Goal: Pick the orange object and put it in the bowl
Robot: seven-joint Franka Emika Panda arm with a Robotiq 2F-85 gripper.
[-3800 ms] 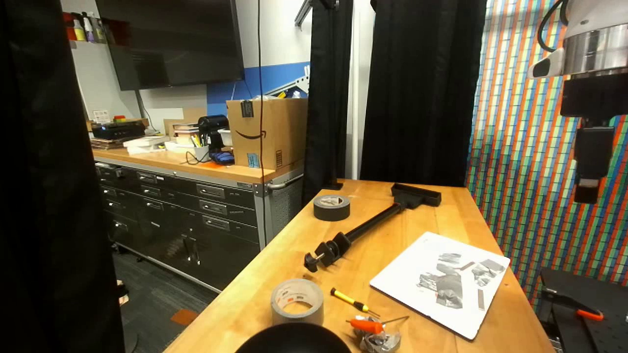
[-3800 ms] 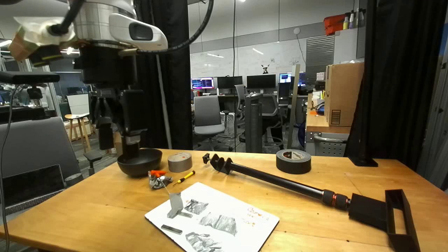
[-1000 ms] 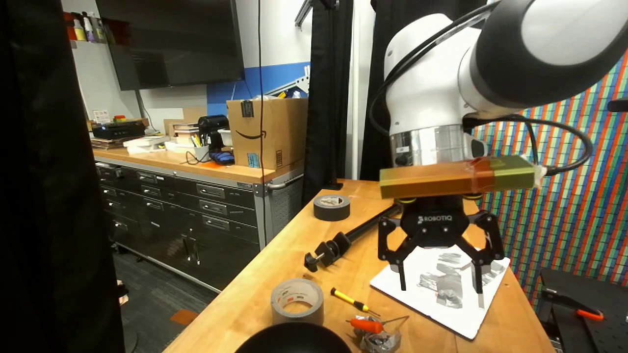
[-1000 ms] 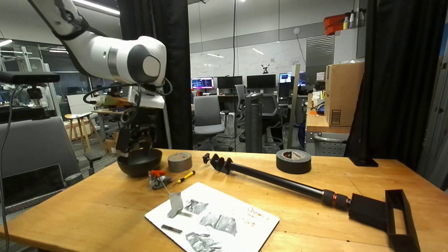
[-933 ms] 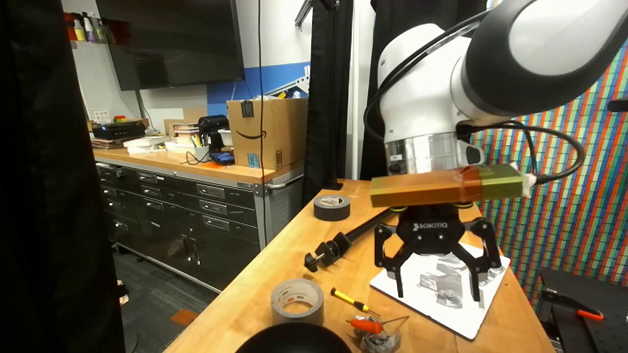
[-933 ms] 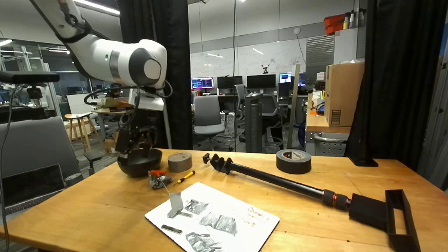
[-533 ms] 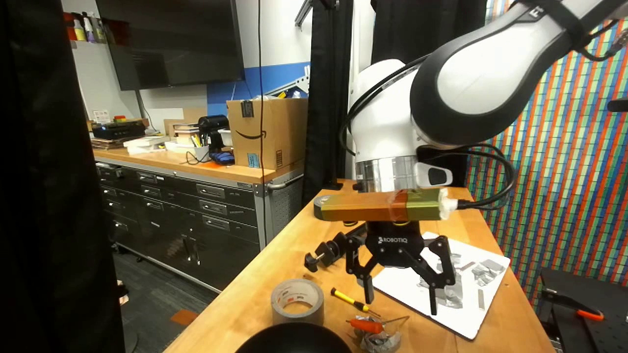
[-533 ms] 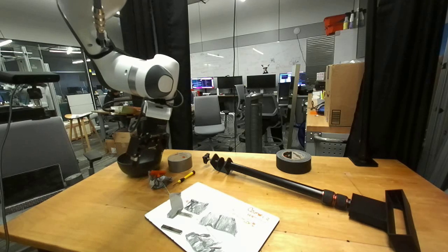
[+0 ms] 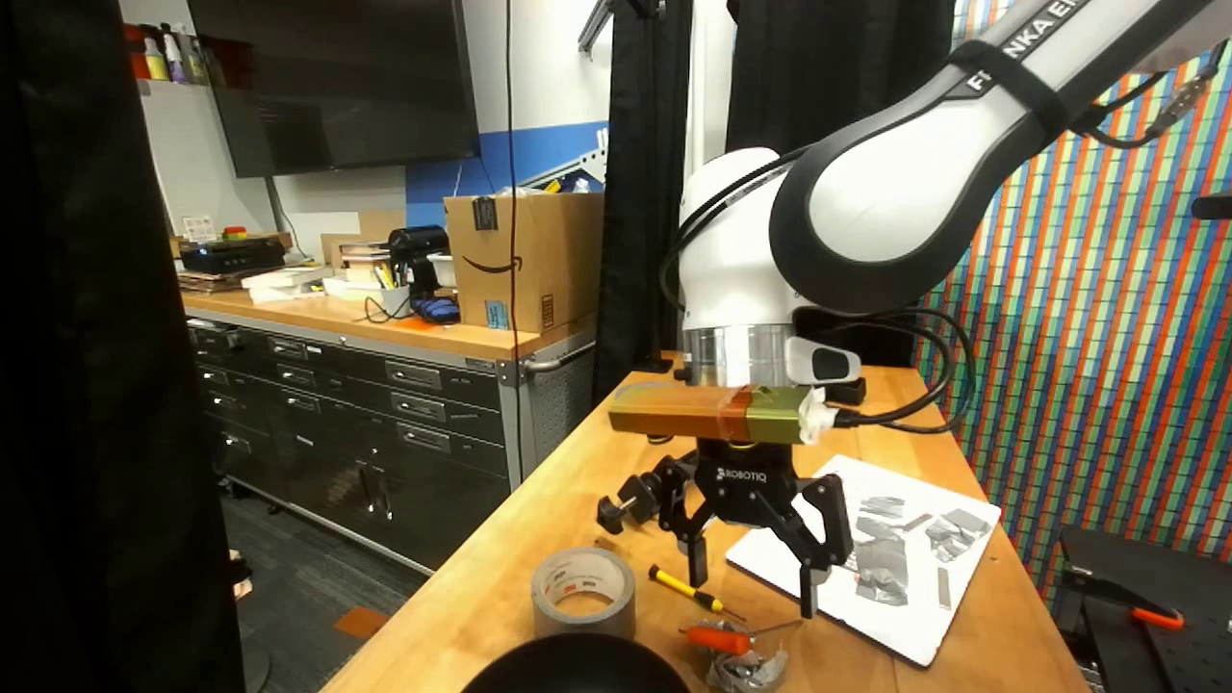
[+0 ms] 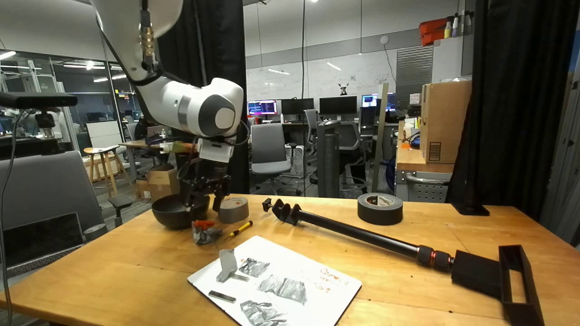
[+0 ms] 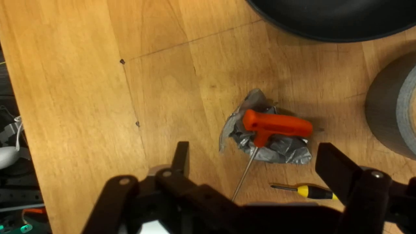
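The orange object is a T-handled tool with a thin metal shaft. It lies on crumpled silver tape in both exterior views [image 9: 719, 639] [image 10: 205, 223] and in the wrist view [image 11: 278, 125]. The wide black bowl [image 9: 577, 666] stands beside it, cut off by the frame edge there. It also shows in an exterior view [image 10: 166, 217] and at the top of the wrist view [image 11: 334, 29]. My gripper [image 9: 753, 595] is open and empty above the table. In the wrist view its fingers [image 11: 253, 148] stand wide apart, with the orange handle beyond the tips, between their lines.
A grey tape roll [image 9: 551, 616] stands near the bowl. A yellow and black screwdriver [image 11: 312, 191] lies near the orange tool. A white board [image 10: 317, 299] with silver tape pieces lies close by. A black pole [image 10: 362, 234] and a black tape roll [image 10: 379, 215] are farther off.
Over the last second the open gripper has come down and moved left in an exterior view, closer to the orange tool. The tool, bowl and other table objects have not moved.
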